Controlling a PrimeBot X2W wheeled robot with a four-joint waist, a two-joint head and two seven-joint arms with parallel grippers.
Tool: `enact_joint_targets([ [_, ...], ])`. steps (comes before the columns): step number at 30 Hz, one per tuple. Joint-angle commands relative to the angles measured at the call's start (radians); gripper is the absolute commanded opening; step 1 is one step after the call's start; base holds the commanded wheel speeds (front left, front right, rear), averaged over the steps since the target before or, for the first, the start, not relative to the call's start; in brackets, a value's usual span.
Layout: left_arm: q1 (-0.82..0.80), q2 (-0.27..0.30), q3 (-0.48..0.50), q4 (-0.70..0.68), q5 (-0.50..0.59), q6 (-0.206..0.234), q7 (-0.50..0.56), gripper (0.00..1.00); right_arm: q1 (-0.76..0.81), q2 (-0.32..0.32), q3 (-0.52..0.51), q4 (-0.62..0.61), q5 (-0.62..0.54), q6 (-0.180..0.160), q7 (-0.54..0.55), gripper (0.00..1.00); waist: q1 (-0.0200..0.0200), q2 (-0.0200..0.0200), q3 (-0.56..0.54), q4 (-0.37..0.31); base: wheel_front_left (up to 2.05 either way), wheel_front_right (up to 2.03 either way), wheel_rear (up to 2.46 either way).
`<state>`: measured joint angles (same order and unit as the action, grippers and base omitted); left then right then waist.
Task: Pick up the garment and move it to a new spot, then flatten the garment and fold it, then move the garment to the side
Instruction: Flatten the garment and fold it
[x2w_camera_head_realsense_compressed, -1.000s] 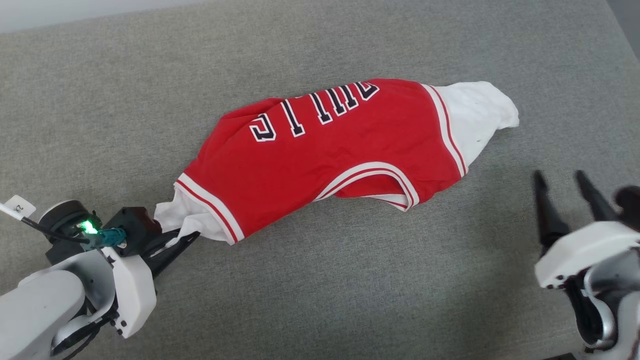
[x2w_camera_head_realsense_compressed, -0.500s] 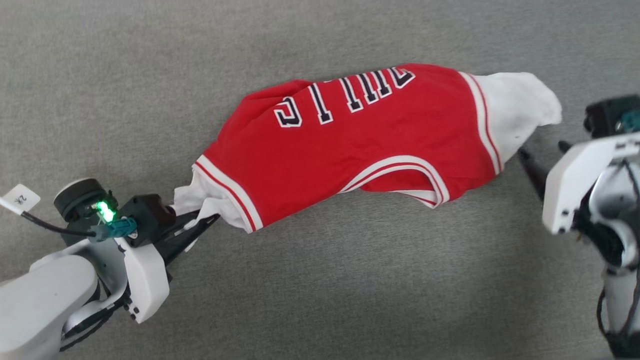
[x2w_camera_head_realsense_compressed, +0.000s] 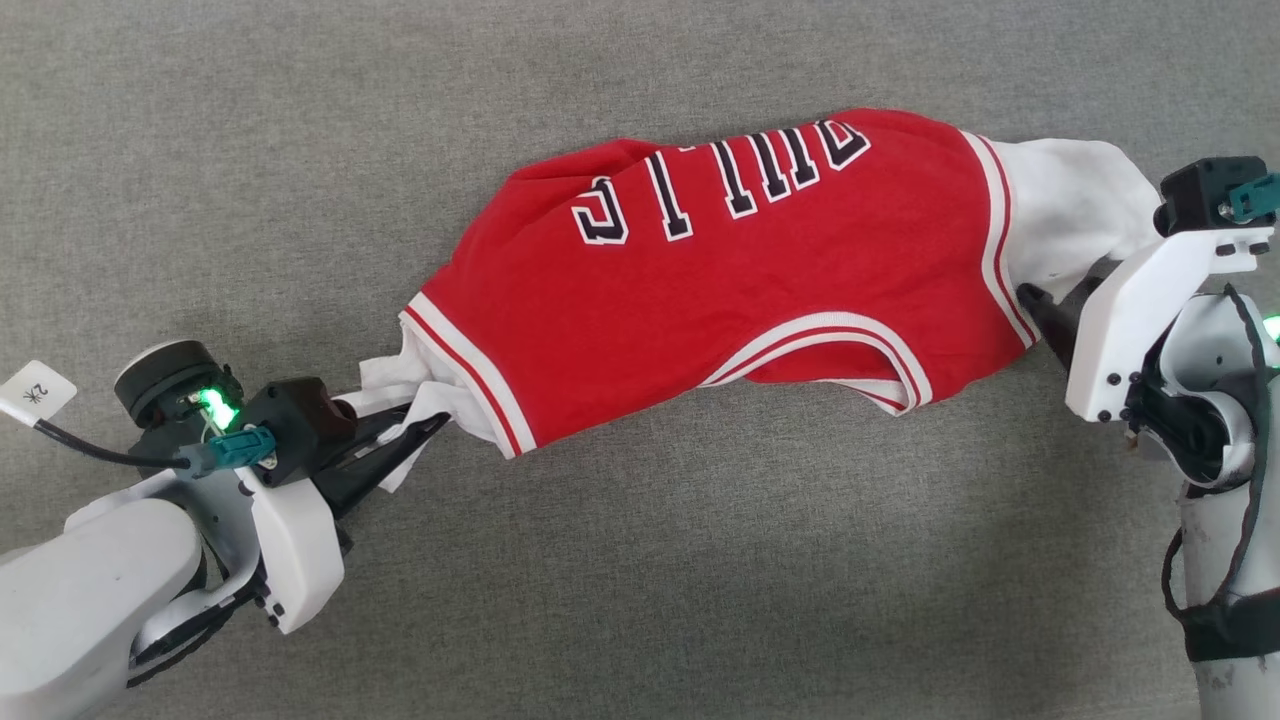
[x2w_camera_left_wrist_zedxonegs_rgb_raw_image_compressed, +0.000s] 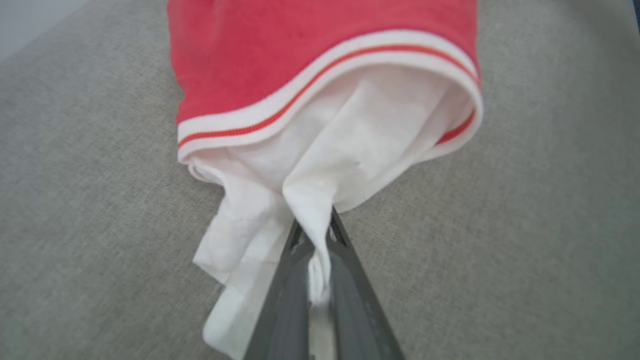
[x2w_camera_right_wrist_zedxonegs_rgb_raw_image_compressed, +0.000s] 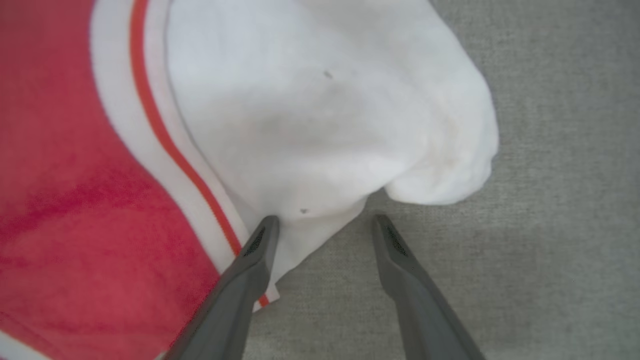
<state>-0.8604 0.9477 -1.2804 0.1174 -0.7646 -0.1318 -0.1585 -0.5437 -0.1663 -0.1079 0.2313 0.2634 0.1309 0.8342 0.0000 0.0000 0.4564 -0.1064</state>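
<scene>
The garment, a red jersey with white sleeves and striped trim, lies stretched out and crumpled across the grey cloth surface. My left gripper at the lower left is shut on a pinch of the garment's white left sleeve, which bunches between my left gripper's closed fingers. My right gripper stands open at the lower edge of the garment's right sleeve. One finger rests against the white cloth near the striped trim, the other over bare grey surface. In the head view the right arm's housing hides most of the right gripper.
The grey cloth surface spreads on all sides of the garment. A white tag on a black cable hangs by my left wrist. The right arm's white housing stands close beside the right sleeve.
My right gripper has come up from the lower right to the garment's right sleeve. The left gripper keeps its hold on the left sleeve. The head view has shifted.
</scene>
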Motion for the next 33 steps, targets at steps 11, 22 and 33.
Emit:
enact_joint_targets([
  [11, -0.005, -0.021, 0.0, 0.023, -0.049, 0.002, -0.031, 0.0, 0.008, 0.009, -0.036, 0.03, 0.01, 0.0, -0.083, 0.0, 0.0, 0.0, -0.048, 0.006, 0.0, 0.0, 0.0],
  [22, 0.019, -0.037, 0.06, 0.015, -0.232, 0.002, -0.107, 0.0, 0.208, -0.005, -0.113, -0.293, 0.277, 0.0, -0.055, 0.0, 0.0, 0.0, -0.16, 0.065, 0.0, 0.0, 0.0],
  [33, 0.211, -0.026, 0.367, -0.146, -0.29, 0.002, -0.108, 0.0, 0.331, 0.066, -0.267, -0.575, 0.411, 0.0, 0.024, 0.0, 0.0, 0.0, -0.128, 0.111, 0.0, 0.0, 0.0],
])
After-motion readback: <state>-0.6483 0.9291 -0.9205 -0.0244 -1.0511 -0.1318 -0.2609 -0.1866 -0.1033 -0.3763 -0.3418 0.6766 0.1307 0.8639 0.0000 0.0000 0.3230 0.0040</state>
